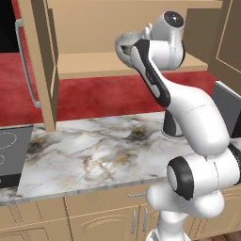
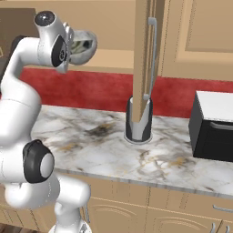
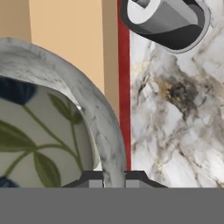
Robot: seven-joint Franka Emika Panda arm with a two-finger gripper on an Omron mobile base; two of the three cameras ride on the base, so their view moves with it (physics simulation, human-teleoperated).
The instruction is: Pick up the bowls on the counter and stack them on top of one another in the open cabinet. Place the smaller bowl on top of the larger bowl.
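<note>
Fingers of the end effector (image 3: 114,180) were pinched on the thick rim of the larger bowl (image 3: 52,131), one finger inside and one outside. The bowl was tipped on its side, so its green leaf pattern showed. It looked hard and smooth, like a dish that could slip or chip, so the rim was a good place to hold it, with a firm but gentle squeeze. It also looked a bit heavy for such a thin grip.

Below it lay the table (image 1: 94,150), with a black-and-silver appliance (image 2: 139,120) standing on it. Farther back was the cabinet (image 1: 94,66), open, and the bowl hung up by its shelf. The arm hid part of the shelf, so I could not tell if the smaller bowl was near.
</note>
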